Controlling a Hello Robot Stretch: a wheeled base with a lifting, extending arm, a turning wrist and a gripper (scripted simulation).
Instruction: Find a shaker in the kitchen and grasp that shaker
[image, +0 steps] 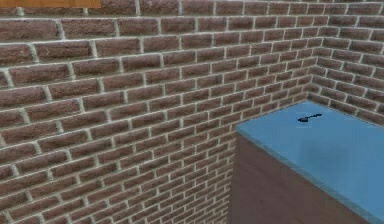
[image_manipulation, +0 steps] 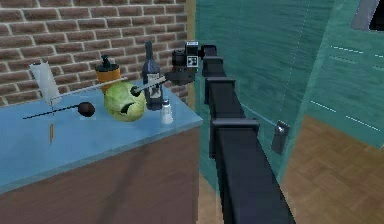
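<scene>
The thin fingers (image_manipulation: 150, 91) lie against the tall dark glass bottle (image_manipulation: 149, 62); their spread, and whether they hold anything, cannot be told. The small pale shaker (image_manipulation: 167, 113) stands on the blue tabletop (image_manipulation: 60, 150) just beside that bottle's base. A sideways nudge would likely topple either.

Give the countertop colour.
The countertop is light blue, best seen in the arm side view.

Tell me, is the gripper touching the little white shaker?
No. In the arm side view the gripper sits well above the white shaker; a gap shows plainly.
</scene>
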